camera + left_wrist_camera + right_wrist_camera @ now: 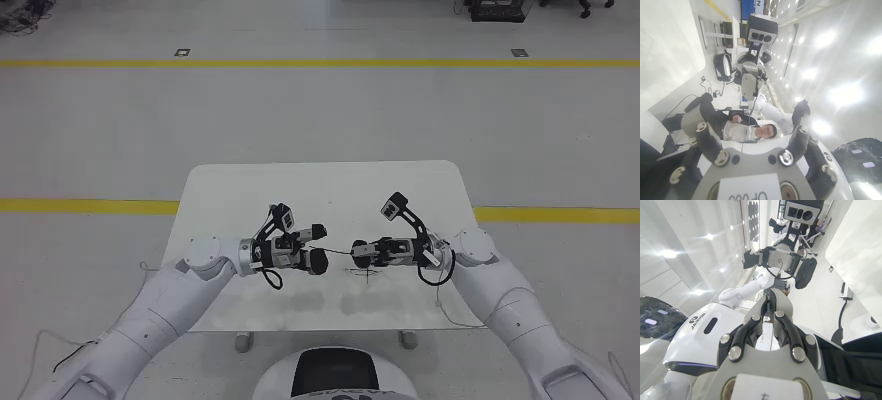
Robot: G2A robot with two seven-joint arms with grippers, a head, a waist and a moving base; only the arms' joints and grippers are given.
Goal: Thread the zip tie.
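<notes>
Right gripper (772,291) pinching zip tie (771,336), left gripper (753,106) spread wide facing it over worktop (230,190)
Top view gives the layout: both grippers meet mid-worktop, nearer its 6 o'clock edge, with the left one at 9 o'clock of the right and the thin black tie bridging the gap between them. Right wrist view gives the grip: right jaws narrow and closed onto the tie, the strand running through them and out past the tips toward the left palm, between its spread fingers; cannot tell if it touches the palm. Left wrist view gives the spread: left jaws wide, fingers (702,106) well apart, right gripper just ahead
</notes>
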